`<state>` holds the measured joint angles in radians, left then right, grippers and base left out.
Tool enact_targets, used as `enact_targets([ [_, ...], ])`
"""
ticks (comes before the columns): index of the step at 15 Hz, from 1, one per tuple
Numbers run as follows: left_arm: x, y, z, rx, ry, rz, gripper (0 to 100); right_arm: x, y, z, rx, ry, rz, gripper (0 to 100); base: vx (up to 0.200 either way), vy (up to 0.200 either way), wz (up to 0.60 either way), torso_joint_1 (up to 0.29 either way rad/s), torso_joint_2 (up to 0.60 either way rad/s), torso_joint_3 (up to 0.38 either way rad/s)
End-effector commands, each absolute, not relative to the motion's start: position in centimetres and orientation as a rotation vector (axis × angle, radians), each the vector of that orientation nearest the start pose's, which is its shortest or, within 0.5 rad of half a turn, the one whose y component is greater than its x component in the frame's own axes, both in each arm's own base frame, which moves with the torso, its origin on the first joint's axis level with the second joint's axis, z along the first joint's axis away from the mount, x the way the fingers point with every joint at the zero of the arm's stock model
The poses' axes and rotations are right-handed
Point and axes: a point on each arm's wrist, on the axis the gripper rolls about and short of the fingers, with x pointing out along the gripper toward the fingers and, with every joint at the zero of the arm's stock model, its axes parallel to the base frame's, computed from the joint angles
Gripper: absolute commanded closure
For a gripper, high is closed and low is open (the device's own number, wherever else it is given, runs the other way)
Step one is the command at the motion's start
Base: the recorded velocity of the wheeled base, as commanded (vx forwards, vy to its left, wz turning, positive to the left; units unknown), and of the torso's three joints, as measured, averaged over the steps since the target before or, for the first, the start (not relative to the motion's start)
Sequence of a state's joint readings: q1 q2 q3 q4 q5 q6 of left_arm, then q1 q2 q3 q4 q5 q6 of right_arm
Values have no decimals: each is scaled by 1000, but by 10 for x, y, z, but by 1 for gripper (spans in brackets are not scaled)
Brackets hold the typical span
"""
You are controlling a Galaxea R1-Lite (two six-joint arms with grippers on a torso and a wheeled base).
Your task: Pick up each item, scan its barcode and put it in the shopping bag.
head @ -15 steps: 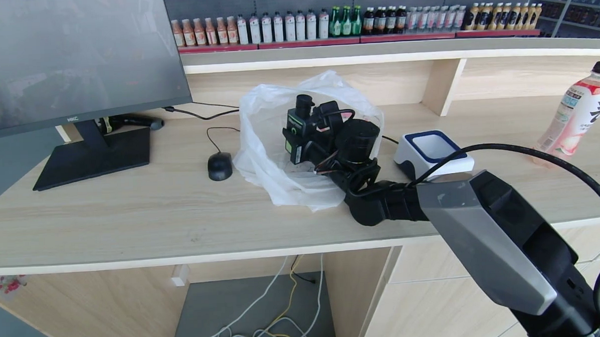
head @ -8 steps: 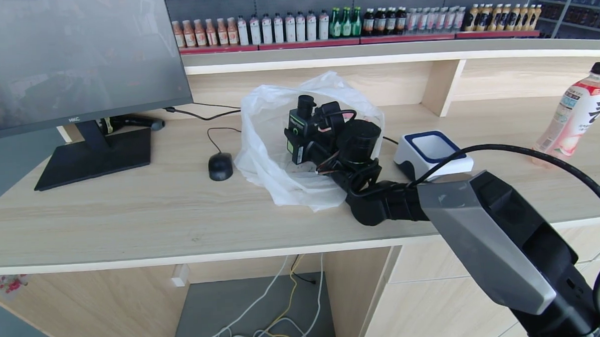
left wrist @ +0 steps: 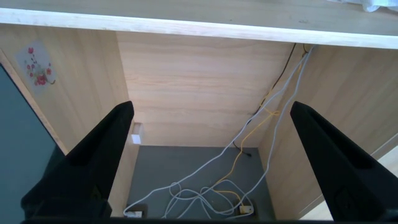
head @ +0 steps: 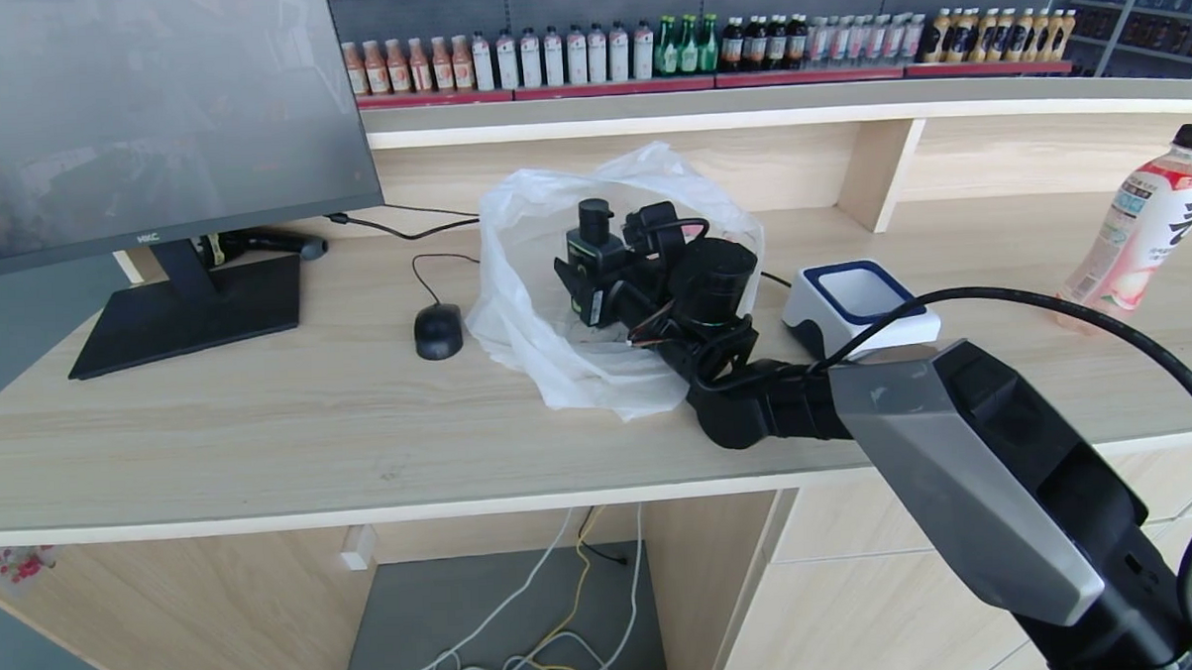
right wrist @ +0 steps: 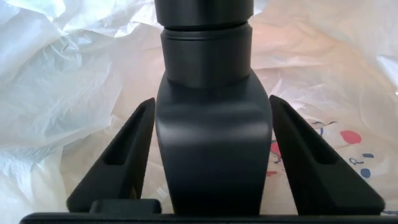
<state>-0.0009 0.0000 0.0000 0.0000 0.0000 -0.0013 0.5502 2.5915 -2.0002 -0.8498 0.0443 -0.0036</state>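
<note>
Dark bottle (right wrist: pixel 211 137) is being released from my right end effector (right wrist: pixel 211 102). Its fingers (right wrist: pixel 124 155) are opening away from both flanks just under the shoulder, and it stands in the shopping bag (head: pixel 525 278). I judge the bottle rigid and smooth, weighty if full, so the straight body below the shoulder is the safest hold. The bag is thin, limp film whose walls could fold in or snag on a finger. The bottle's lower half, its barcode and the bag's floor are hidden from me, and I cannot identify the red and blue marks showing through the film. Outward on the surface (head: pixel 262 426), the scanner (head: pixel 858 301) sits just beside the bag. A pink drink bottle (head: pixel 1142 227) stands well apart to the right. My left end effector (left wrist: pixel 211 109) is spread wide below the surface edge.
</note>
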Motion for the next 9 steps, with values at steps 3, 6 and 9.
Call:
enact_targets([
  [3,-23,0,75,-2,0,0,0,463,285,142,68,-239,593,0,0,0,0,0,0,0],
  [6,-23,0,75,-3,0,0,0,463,285,142,68,-239,593,0,0,0,0,0,0,0],
  [9,-23,0,75,-2,0,0,0,462,285,144,69,-244,594,0,0,0,0,0,0,0],
])
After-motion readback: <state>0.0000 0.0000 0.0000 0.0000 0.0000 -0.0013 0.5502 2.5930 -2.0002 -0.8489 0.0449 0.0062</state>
